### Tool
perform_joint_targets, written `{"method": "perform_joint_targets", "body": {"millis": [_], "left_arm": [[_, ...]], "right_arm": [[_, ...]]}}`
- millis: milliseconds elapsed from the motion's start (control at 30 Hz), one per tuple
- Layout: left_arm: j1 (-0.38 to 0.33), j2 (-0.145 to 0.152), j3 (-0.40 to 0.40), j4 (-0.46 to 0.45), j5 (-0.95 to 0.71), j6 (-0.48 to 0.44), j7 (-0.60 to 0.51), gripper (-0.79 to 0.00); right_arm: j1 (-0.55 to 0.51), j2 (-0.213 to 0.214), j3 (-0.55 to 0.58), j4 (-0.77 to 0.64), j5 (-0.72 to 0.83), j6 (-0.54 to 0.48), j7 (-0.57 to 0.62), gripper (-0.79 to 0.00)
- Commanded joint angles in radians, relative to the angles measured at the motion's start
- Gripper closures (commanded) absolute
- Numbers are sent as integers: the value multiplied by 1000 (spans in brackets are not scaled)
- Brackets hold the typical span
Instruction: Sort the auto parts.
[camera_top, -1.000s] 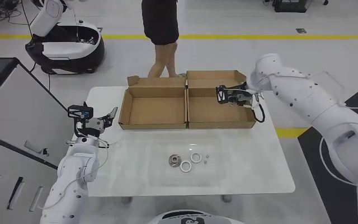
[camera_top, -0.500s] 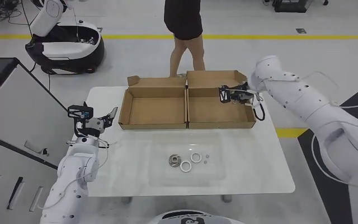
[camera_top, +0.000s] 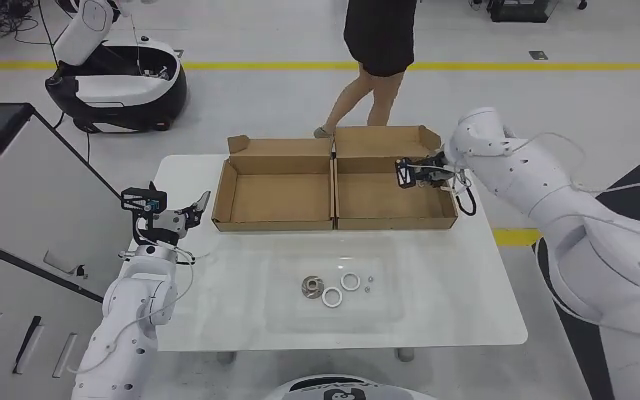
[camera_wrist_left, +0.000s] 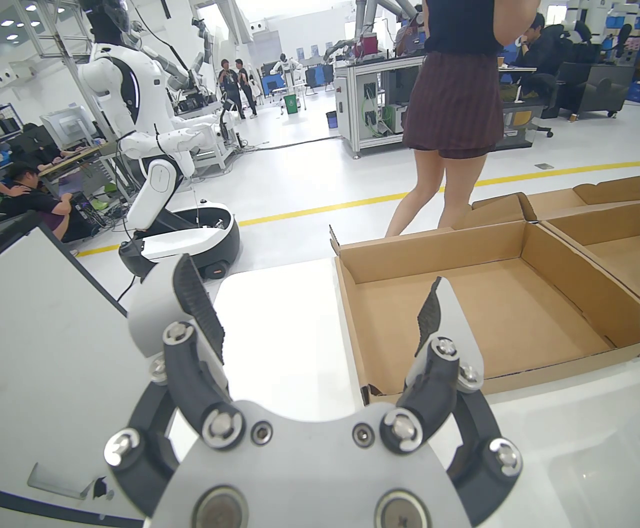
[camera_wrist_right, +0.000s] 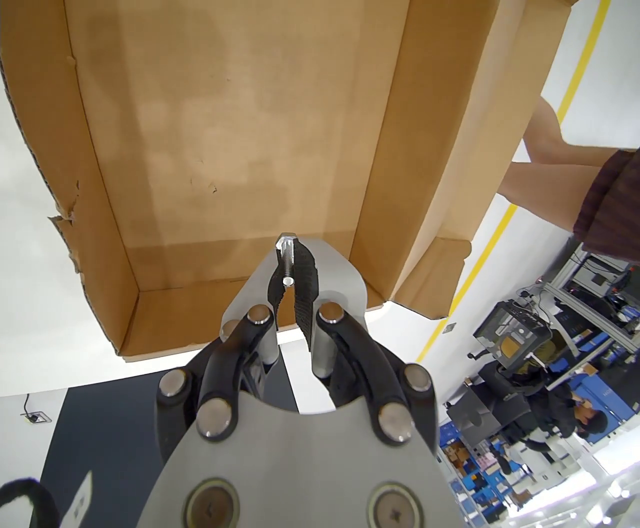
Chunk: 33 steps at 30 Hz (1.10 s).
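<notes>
The right claw (camera_wrist_right: 289, 272) is clamped on a bolt (camera_wrist_right: 286, 250) above the far right part of the right cardboard box (camera_wrist_right: 225, 125). The left claw (camera_wrist_left: 310, 272) hangs with fingers apart at the worktop's (camera_top: 450, 300) left edge, beside the left box (camera_wrist_left: 475, 310). White rings (camera_top: 351, 282) and what may be a metal flange (camera_top: 310, 288) lie mid-worktop.
</notes>
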Motion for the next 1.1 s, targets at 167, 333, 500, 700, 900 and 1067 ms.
{"method": "perform_joint_targets", "body": {"millis": [167, 333, 500, 700, 900, 1067], "left_arm": [[0, 0, 0, 0, 0, 0, 0, -785], [0, 0, 0, 0, 0, 0, 0, -785], [0, 0, 0, 0, 0, 0, 0, -785], [0, 0, 0, 0, 0, 0, 0, -785], [0, 0, 0, 0, 0, 0, 0, -785], [0, 0, 0, 0, 0, 0, 0, -785]], "right_arm": [[-8, -51, 0, 100, -124, 0, -139, 0], [-13, -88, 0, 159, -196, 0, -216, 0], [-21, -122, 0, 214, -262, 0, -284, 0], [-32, -158, 0, 284, -330, 0, -365, 0], [-35, -189, 0, 343, -404, 0, -433, 0], [-36, -210, 0, 385, -455, 0, -486, 0]]}}
